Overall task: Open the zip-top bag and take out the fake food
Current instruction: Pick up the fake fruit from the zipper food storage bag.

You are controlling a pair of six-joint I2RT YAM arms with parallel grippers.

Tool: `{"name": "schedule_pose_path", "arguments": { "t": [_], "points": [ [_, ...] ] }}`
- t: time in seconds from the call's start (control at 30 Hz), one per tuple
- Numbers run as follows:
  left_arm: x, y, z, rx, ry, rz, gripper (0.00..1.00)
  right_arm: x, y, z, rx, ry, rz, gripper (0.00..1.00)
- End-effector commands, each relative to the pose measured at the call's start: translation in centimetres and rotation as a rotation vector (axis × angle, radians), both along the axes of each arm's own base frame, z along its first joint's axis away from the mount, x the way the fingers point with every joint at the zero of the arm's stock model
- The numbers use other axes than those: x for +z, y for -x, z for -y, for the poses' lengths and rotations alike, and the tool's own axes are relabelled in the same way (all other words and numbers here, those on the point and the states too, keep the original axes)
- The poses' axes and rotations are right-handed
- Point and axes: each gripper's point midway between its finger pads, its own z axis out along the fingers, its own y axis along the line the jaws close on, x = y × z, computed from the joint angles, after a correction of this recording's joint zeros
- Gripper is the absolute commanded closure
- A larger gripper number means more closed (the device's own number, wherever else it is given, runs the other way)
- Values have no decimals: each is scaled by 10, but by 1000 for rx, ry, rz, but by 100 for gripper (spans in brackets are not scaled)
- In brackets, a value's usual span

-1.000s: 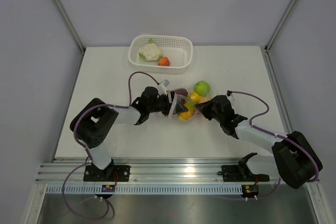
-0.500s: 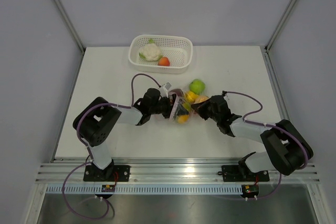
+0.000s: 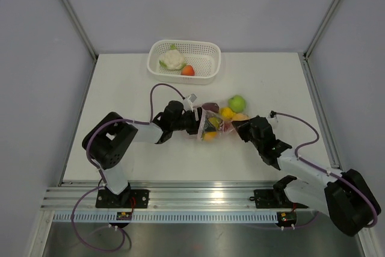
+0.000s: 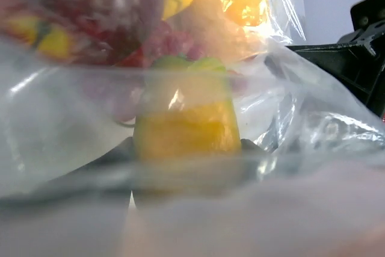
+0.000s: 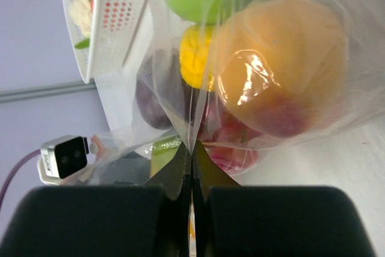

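Observation:
The clear zip-top bag [image 3: 220, 122] lies mid-table, stretched between both arms. Fake food shows through it: a green apple [image 3: 237, 103], a peach [image 5: 283, 58], a yellow piece [image 5: 195, 58] and dark red pieces [image 3: 209, 107]. My left gripper [image 3: 197, 124] reaches into the bag's left end. Its dark fingers [image 4: 108, 156] press both sides of a yellow piece with a green top [image 4: 186, 130], blurred by plastic. My right gripper [image 5: 191, 151] is shut on a fold of the bag [image 5: 192, 118] at its right end [image 3: 236, 126].
The white perforated basket [image 3: 204, 49] stands at the table's back, holding a cauliflower [image 3: 172, 59] and a small orange-red piece [image 3: 187, 70]. In the right wrist view the basket [image 5: 114, 22] is at upper left. Grey walls close off both sides.
My right arm has drawn back to the right with the bag fold, pulling the bag taut. The green apple shifted right. The left gripper's jaws narrowed a little.

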Motion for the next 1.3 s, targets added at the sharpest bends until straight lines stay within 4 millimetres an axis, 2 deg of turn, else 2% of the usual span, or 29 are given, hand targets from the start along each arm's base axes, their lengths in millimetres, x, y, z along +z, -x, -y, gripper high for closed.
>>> {"name": "schedule_pose_path", "arguments": {
  "t": [0.0,0.03,0.07,0.1,0.2,0.37,0.5,0.7,0.9,1.03,1.07,1.1,1.17,1.23,1.27],
  "points": [
    [29,-12,0,-4,42,77,40,10,2,41,-189,52,38,100],
    [30,-15,-3,4,45,79,40,7,7,48,-206,74,20,100],
    [30,-15,-4,1,50,78,40,16,9,54,-225,65,45,100],
    [32,-17,-6,7,56,76,40,7,15,64,-256,104,11,100],
    [38,-19,-11,12,73,84,40,9,22,79,-310,127,6,100],
    [44,-24,-20,37,53,117,40,6,24,87,-341,172,-32,100],
    [50,-28,-27,64,40,158,40,-4,21,79,-305,214,-76,100],
    [55,-26,-20,35,92,150,40,-9,10,47,-187,290,-93,100],
    [57,-22,-13,3,140,112,40,-11,5,22,-109,348,-88,83],
    [54,-32,-20,58,59,132,40,-10,6,26,-131,392,-105,75],
    [46,-32,-25,63,10,121,40,-11,7,30,-142,415,-111,75],
    [51,-35,-26,72,1,134,40,-8,7,30,-146,422,-104,75],
    [43,-36,-32,89,-60,118,40,-7,8,35,-161,451,-106,77],
    [49,-45,-36,107,-109,150,40,-5,7,38,-179,467,-117,81],
    [42,-42,-42,114,-162,115,40,-8,9,41,-184,484,-136,81]
  ]
}}
